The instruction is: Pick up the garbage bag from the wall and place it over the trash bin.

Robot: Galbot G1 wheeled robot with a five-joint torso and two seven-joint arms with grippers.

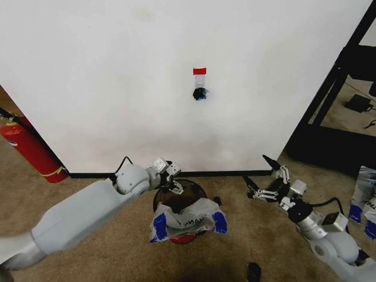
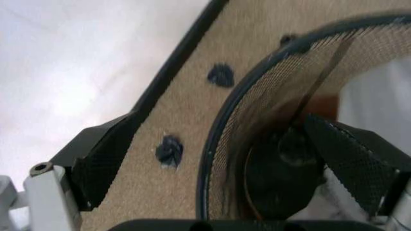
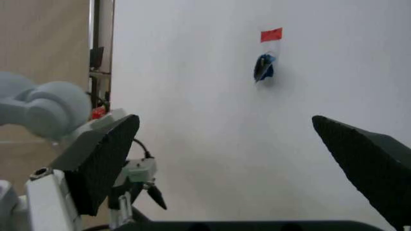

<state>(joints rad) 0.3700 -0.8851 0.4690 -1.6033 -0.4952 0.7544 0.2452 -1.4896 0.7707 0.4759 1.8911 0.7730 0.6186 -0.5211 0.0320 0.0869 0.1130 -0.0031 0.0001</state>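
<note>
The garbage bag (image 1: 191, 216), white with blue patches, lies draped over the front of the trash bin (image 1: 187, 189), a dark round bin on the carpet at the foot of the wall (image 1: 117, 88). My left gripper (image 1: 174, 179) is open at the bin's rear rim (image 2: 217, 139), one finger (image 2: 103, 163) outside over the carpet and the other inside. My right gripper (image 1: 262, 176) hangs open to the right of the bin, holding nothing, and faces the wall (image 3: 212, 144). A red tape strip (image 1: 200, 71) and a black hook (image 1: 200, 93) sit on the wall above the bin.
A red fire extinguisher (image 1: 29, 150) leans at the wall's left end. A black shelf frame (image 1: 335, 88) stands at the right, with white-and-blue packages (image 1: 364, 202) on the carpet nearby. A small dark object (image 1: 253, 271) lies on the carpet in front of the bin.
</note>
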